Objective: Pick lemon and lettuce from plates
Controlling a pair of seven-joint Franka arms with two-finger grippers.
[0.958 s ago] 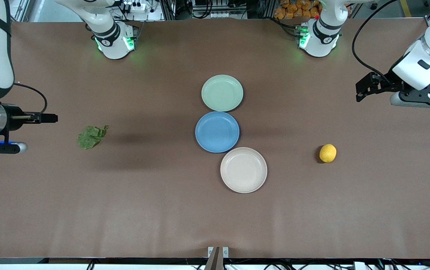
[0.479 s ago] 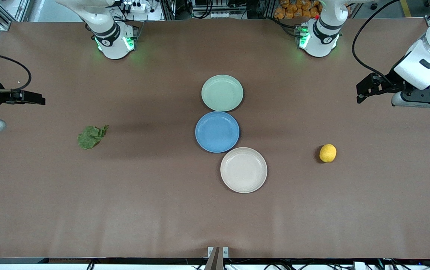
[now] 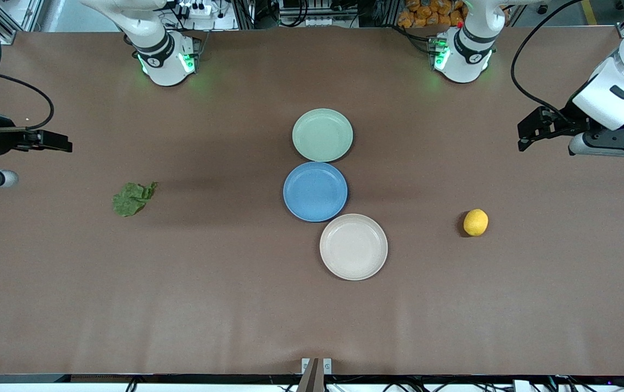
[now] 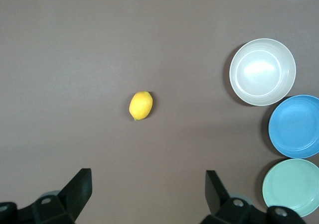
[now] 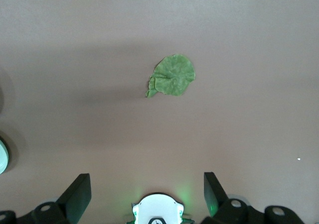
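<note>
Over the bare brown table (image 3: 236, 305) near its edge at the left arm's end, my left gripper (image 3: 530, 129) is hanging in the air with its jaws spread wide and nothing between them; the left wrist view is showing both dark fingertips (image 4: 79, 186) far apart. Over the table's edge at the right arm's end, my right gripper (image 3: 56, 140) is hovering too, jaws equally wide and gripping nothing, with its fingertips (image 5: 79, 189) well separated in the right wrist view.

Moving outward from the left gripper, the lemon (image 3: 476, 222) is lying on the bare tabletop, nearer to the front camera than the gripper's shadow and well apart from every plate. It is resting on its side, between the plates and the table edge at the left arm's end.

Moving outward from the right gripper, the lettuce (image 3: 132, 198) is lying flat on the bare tabletop, toward the right arm's end, well apart from the plates.

At the middle of the table, three plates are sitting in a slightly slanted row. The pale green plate (image 3: 322, 135) is farthest from the front camera, the blue plate (image 3: 315, 191) is just beside it in the middle, and the beige plate (image 3: 353, 246) is nearest the front edge. All three are showing bare insides.
</note>
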